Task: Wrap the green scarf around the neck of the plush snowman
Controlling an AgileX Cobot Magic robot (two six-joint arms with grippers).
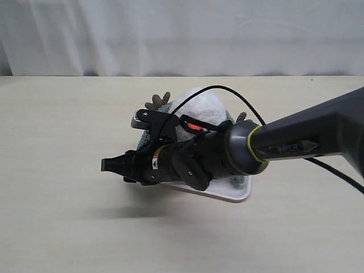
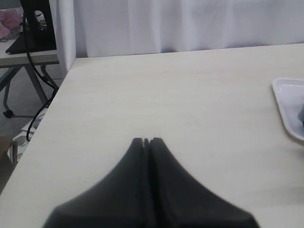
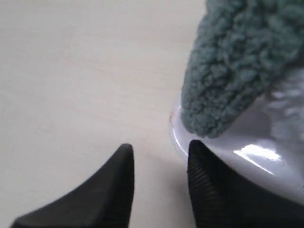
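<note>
The scarf (image 3: 232, 71) is sage green, the snowman (image 1: 199, 108) white, its arms (image 1: 158, 101) brown, the tray (image 1: 230, 193) white.

The long dark grey robot arm (image 1: 318, 133) has the word "PIPER" on its side. A tiny white sticker (image 1: 154, 164) is too small to read.

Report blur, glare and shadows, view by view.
Exterior view: even light, one soft shadow on the table. Left wrist view: shut left pincer blurred, table sharper. Right wrist view: bright glare on the white tray; green scarf and right pincer slightly soft.

Plush snowman (image 1: 202, 105) — largely hidden
</note>
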